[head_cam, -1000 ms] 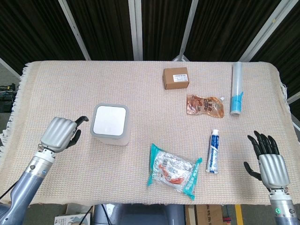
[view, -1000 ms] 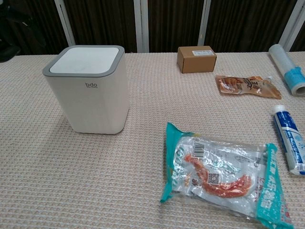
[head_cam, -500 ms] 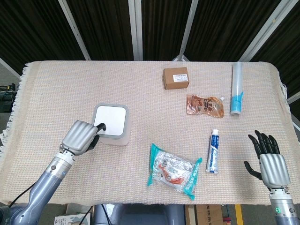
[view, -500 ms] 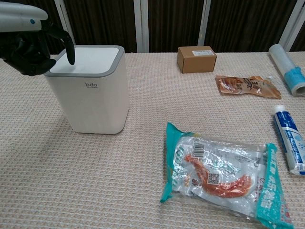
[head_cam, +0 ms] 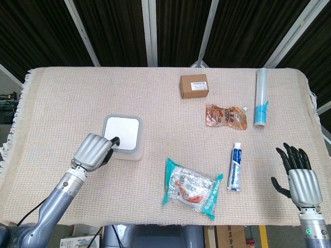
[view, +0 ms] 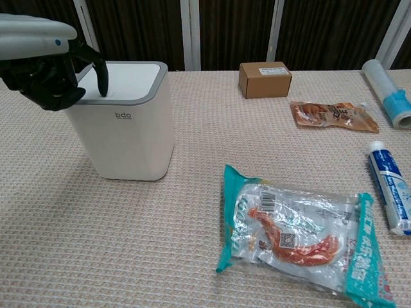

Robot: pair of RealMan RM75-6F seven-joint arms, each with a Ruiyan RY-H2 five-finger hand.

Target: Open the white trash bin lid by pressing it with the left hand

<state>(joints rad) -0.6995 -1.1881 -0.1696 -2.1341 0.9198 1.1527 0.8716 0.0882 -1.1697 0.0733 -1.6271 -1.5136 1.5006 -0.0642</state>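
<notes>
The white trash bin [head_cam: 123, 137] [view: 123, 122] with a grey rim stands on the left half of the table, its lid [view: 122, 81] down and flat. My left hand [head_cam: 93, 151] [view: 48, 69] hovers at the bin's near left corner, fingers curled in and one finger pointing down onto the front left part of the lid; its tip touches the lid near the rim. My right hand [head_cam: 297, 173] hovers far to the right near the table's front edge, fingers spread, holding nothing.
A snack packet [head_cam: 190, 188] lies in front of the middle, a toothpaste tube [head_cam: 236, 167] to its right. Further back are a cardboard box [head_cam: 194, 86], an orange pouch [head_cam: 226, 115] and a film roll [head_cam: 261, 98]. A woven cloth [head_cam: 62, 98] covers the table.
My left hand has travelled right from beside the bin to its near left corner and lowered one finger onto the lid. The right hand has barely moved.
</notes>
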